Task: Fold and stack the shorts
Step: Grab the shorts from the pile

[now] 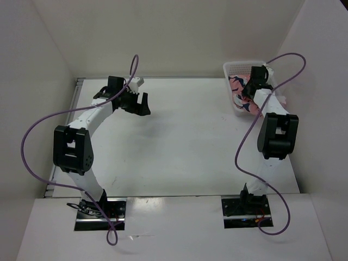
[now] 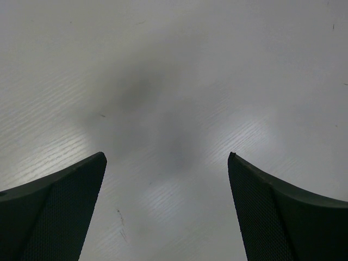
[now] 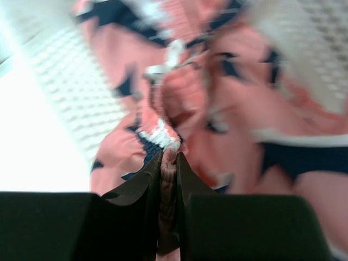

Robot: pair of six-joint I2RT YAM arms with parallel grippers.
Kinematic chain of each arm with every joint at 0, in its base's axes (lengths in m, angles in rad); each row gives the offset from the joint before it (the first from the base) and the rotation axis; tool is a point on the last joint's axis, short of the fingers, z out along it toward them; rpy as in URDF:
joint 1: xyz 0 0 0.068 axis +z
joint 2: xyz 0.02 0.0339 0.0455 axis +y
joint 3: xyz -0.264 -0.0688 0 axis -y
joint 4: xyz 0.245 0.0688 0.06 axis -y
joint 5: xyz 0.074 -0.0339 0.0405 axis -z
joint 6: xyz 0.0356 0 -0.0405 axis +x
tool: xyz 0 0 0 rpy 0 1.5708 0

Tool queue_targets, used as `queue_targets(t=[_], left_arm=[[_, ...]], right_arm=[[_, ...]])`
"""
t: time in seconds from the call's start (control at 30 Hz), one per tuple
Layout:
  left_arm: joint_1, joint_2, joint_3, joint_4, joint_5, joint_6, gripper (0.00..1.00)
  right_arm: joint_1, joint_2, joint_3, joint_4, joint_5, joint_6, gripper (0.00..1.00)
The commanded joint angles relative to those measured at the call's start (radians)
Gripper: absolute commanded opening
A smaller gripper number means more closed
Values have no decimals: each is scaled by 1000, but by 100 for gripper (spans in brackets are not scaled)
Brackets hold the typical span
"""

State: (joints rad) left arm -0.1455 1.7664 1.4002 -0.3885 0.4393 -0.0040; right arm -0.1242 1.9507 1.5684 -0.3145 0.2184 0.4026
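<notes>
The white tabletop [image 1: 185,141] lies open between the two arms, with wide room to sweep. The left gripper [image 2: 167,155] hangs over it with its fingers spread. In the far right corner, near the side wall [image 1: 326,109], the mesh basket [image 1: 232,69] hems in the right gripper [image 3: 169,155]. That gripper is pinched on a fold of the shorts [image 3: 217,109] heaped inside.

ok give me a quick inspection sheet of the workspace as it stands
surface: white table, bare in the middle
job's things: shorts bunched in the white mesh basket, far right corner
clutter: nothing seen
jaws: left jaws wide open above bare table; right jaws shut on a fold of the shorts
cables: purple cables, one loose loop per side
surroundings: plain white walls on three sides
</notes>
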Motion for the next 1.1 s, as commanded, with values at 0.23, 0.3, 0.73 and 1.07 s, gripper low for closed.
queue_targets(t=[0.23, 0.3, 0.73, 1.07], left_arm=[[-60, -22, 8, 60, 19, 4, 99], [-60, -31, 8, 71, 19, 4, 99], [-60, -197, -26, 122, -82, 4, 99], [87, -357, -24, 180, -349, 4, 99]], right_arm=[[152, -225, 180, 55, 184, -120, 0], [190, -304, 170, 103, 170, -215, 0], [526, -312, 681, 431, 93, -640, 0], [655, 170, 1365, -29, 146, -35, 0]])
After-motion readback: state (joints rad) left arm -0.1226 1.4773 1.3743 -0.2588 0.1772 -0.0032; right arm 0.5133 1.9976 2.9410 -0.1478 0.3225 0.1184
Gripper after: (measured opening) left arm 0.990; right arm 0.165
